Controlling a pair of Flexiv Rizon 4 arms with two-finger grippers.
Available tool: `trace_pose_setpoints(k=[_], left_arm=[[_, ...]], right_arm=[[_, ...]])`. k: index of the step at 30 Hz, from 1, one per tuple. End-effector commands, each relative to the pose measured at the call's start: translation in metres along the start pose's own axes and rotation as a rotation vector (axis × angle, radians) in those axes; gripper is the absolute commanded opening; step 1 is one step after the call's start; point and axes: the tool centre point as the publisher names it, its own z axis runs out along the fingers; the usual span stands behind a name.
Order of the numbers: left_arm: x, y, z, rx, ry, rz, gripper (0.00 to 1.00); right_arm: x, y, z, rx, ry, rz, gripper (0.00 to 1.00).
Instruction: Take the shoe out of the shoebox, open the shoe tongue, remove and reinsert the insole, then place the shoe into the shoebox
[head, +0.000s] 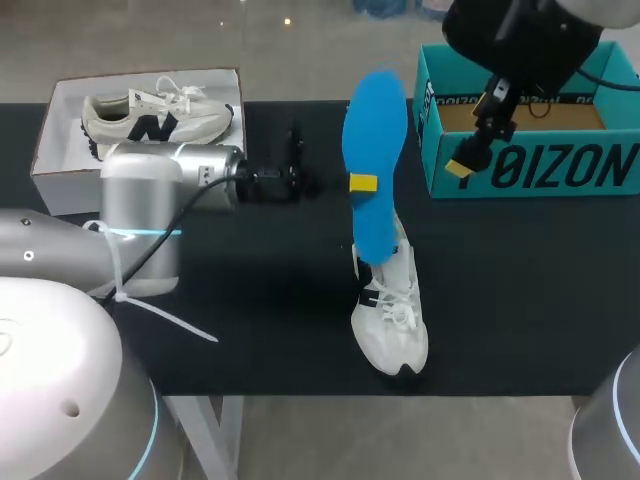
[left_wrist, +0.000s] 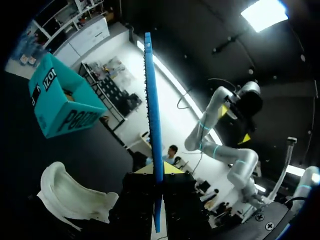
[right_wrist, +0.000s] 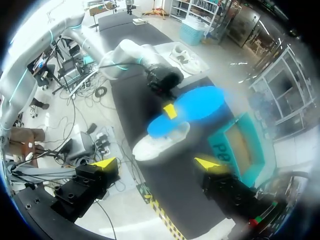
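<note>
A blue insole (head: 375, 150) stands nearly upright over the table, pinched at its middle by my left gripper (head: 363, 183), which is shut on it. In the left wrist view the insole (left_wrist: 152, 115) shows edge-on between the yellow tips. Its lower end meets the opening of a white shoe (head: 392, 315) lying on the black table; the shoe (left_wrist: 70, 197) sits beside and below the left gripper. The teal shoebox (head: 530, 165) stands at the back right, open and holding nothing visible. My right gripper (head: 475, 145) hangs open above its left end, holding nothing; its own view looks down on the shoe (right_wrist: 160, 142) and insole (right_wrist: 192, 107).
A white shoebox (head: 50, 150) at the back left holds a beige shoe with a dark logo (head: 150, 118). The black table (head: 520, 290) has bare room right of the white shoe and in front of the teal box.
</note>
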Motion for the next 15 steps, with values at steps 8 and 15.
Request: trace_pose_setpoints(k=[8,15], left_arm=[[0.021,0.011,-0.002,-0.032,-0.084,0.376,0.0],[0.029,0.002,0.005,-0.004,-0.193,0.466,0.0]], right_arm=[[-0.001,0.001,0.0,0.003,0.002,0.001,1.0],[-0.001,0.001,0.0,0.003,0.002,0.001,1.0]])
